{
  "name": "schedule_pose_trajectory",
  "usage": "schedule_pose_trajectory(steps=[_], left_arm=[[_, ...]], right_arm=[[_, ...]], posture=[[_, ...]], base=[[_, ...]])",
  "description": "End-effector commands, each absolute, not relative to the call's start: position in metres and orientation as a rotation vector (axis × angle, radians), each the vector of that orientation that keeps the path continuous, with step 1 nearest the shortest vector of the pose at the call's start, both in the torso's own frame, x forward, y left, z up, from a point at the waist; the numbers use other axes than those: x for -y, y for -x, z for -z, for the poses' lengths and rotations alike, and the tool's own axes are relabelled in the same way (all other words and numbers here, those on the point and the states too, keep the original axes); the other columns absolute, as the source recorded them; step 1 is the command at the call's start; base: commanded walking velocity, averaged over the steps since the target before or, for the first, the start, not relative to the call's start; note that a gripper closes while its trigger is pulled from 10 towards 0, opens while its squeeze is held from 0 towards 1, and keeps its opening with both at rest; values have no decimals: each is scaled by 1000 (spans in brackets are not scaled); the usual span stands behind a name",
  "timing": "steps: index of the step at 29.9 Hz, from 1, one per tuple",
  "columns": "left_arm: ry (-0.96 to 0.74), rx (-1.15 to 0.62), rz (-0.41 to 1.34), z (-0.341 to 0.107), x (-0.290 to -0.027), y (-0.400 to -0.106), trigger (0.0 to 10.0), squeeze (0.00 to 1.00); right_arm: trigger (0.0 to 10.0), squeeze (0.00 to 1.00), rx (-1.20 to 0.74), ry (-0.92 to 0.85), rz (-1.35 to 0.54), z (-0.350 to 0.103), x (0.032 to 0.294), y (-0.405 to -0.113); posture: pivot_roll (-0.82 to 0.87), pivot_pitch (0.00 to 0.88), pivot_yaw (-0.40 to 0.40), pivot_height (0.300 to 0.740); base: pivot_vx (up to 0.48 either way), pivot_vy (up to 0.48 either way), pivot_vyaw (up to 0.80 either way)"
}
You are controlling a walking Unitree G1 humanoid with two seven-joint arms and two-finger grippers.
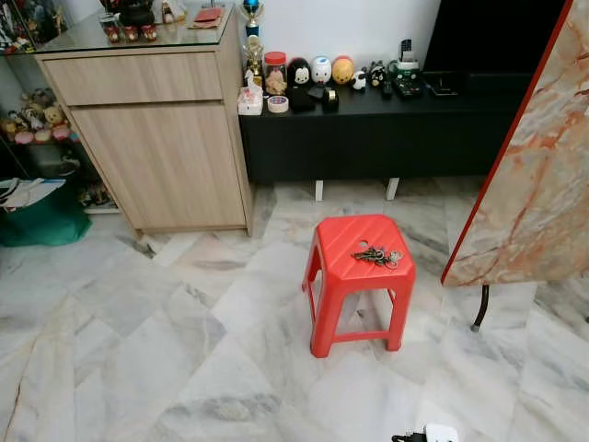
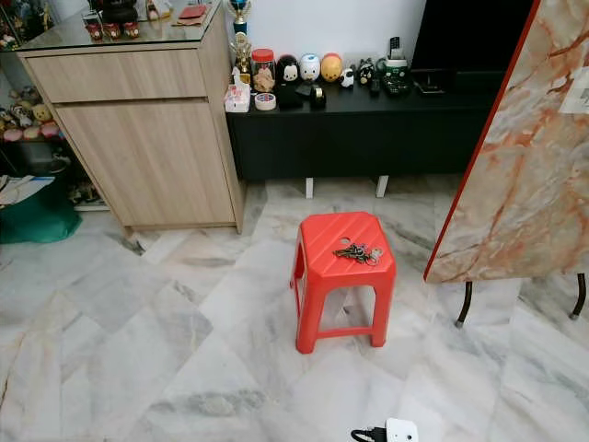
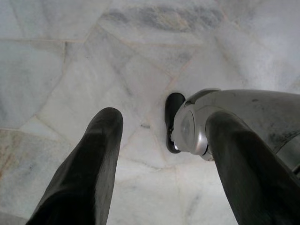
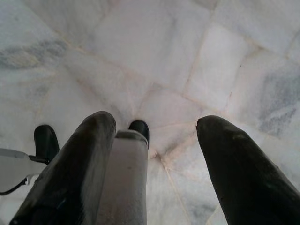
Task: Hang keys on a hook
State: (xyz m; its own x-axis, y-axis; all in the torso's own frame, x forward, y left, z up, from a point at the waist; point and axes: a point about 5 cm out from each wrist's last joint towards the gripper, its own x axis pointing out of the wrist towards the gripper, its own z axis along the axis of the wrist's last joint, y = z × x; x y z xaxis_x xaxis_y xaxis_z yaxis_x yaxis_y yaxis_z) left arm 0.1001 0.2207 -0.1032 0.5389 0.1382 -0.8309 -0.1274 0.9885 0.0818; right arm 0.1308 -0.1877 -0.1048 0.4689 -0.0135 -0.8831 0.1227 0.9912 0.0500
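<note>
A bunch of keys (image 1: pixel 377 256) lies on the seat of a red plastic stool (image 1: pixel 345 241) standing on the marble floor in front of me. My left gripper (image 3: pixel 159 154) hangs open over bare floor, its black fingers (image 3: pixel 86 168) spread wide beside my own silver leg and black foot. My right gripper (image 4: pixel 154 136) is open as well, pointing down at the floor with nothing between its fingers (image 4: pixel 243 173). No hook can be made out in the head views.
A wooden cabinet (image 1: pixel 156 138) stands at the back left. A low black console (image 1: pixel 377 129) with figurines lines the wall. A marble-patterned tabletop (image 1: pixel 534 193) leans at the right. A white part of my own body shows at the bottom of the head views.
</note>
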Motion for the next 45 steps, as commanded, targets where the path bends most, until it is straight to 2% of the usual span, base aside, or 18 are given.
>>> schedule_pose_trajectory(steps=[1, 8, 39, 45], left_arm=[[-6, -1005, -155, 104, -220, -98, 10000, 0], [1, -989, -168, 104, -219, -101, 10000, 0], [12, -998, -157, 105, -214, -99, 10000, 0], [10, -986, -187, 105, -215, -99, 10000, 0]], right_arm=[[10000, 0, -1069, -114, 96, 104, 190, -131], [10000, 0, -1067, -90, 75, 103, 192, -134], [10000, 0, -1074, -65, 48, 103, 195, -133], [10000, 0, -1062, -84, 65, 103, 195, -133]], posture=[[75, 0, -1, 736], [75, 0, -33, 736], [81, 0, -59, 736], [82, 0, -64, 736]], base=[[326, 0, 0], [344, 0, 0], [352, 0, 0], [0, 0, 0]])
